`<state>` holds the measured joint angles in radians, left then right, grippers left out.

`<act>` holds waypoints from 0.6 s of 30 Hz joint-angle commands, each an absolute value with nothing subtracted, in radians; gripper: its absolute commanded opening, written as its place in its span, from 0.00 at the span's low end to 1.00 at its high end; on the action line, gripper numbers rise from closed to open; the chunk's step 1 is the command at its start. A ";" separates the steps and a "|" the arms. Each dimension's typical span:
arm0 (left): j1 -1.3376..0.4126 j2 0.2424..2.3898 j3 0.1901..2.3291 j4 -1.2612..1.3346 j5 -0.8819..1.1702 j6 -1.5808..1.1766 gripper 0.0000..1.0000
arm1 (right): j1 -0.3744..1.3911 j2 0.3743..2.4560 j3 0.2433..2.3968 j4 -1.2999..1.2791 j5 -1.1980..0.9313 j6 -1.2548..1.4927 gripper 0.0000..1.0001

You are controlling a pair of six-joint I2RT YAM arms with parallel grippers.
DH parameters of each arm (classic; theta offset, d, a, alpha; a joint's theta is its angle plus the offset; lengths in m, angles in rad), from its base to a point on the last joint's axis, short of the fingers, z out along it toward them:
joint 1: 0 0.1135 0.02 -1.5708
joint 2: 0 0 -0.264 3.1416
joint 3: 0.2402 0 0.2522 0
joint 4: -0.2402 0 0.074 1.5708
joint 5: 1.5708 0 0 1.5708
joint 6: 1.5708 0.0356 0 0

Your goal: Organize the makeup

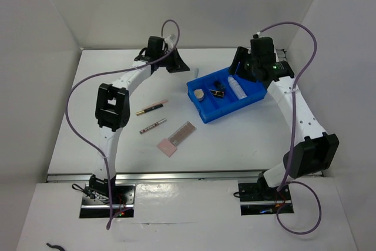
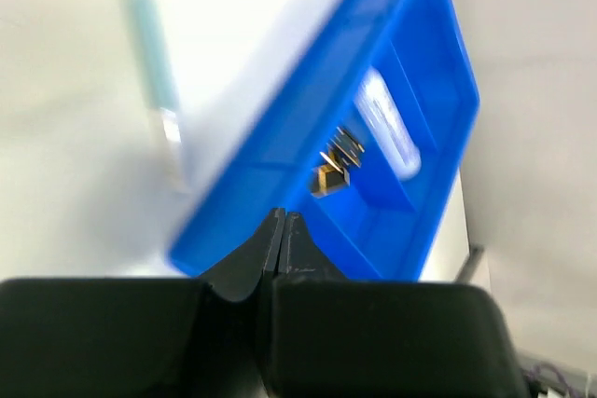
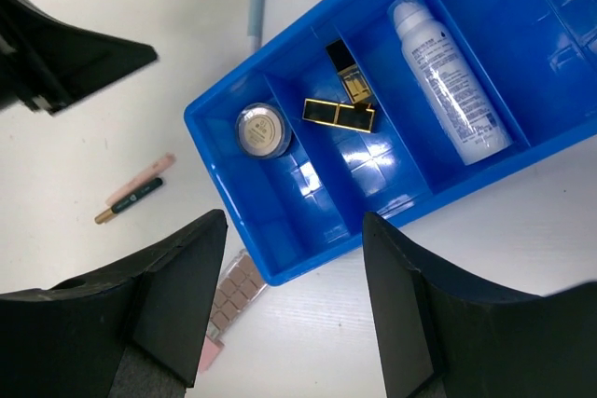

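My left hand [image 2: 282,228] is clenched on nothing. The right hand [image 3: 294,258] hangs released over the blue tray [image 3: 317,184]. The pale blue pencil [image 1: 195,73] lies toward the table's far edge, just beside the tray and nearer the left hand, with its long axis running far-to-near. The right wrist view shows the compact [image 3: 261,130], lipsticks [image 3: 340,111] and tube [image 3: 448,72] in the tray sharply (the left wrist view blurs them).

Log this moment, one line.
left tool shut; right tool open over tray; compact, lipsticks, tube inside; palette, pencils on table
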<state>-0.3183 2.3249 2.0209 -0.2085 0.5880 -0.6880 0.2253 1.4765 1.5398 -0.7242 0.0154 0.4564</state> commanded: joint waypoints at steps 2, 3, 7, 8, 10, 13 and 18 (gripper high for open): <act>-0.276 2.412 2.130 -0.227 0.623 -0.698 0.00 | 0.239 1.491 1.600 -0.683 0.023 0.466 0.68; -0.276 2.436 2.153 -0.245 0.633 -0.698 0.00 | 0.239 1.500 1.600 -0.683 0.023 0.466 0.68; -0.297 2.451 2.139 -0.236 0.695 -0.698 0.00 | 0.239 1.511 1.600 -0.673 0.023 0.466 0.68; -0.307 2.451 2.106 -0.218 0.704 -0.698 0.00 | 0.248 1.511 1.600 -0.673 0.023 0.466 0.68; -0.339 2.425 2.092 -0.218 0.718 -0.675 0.00 | 0.249 1.511 1.600 -0.663 0.023 0.466 0.68; -0.379 2.425 2.092 -0.258 0.727 -0.631 0.00 | 0.259 1.520 1.600 -0.663 0.023 0.475 0.68; -0.417 2.382 2.049 -0.297 0.750 -0.574 0.00 | 0.268 1.520 1.600 -0.653 0.032 0.476 0.68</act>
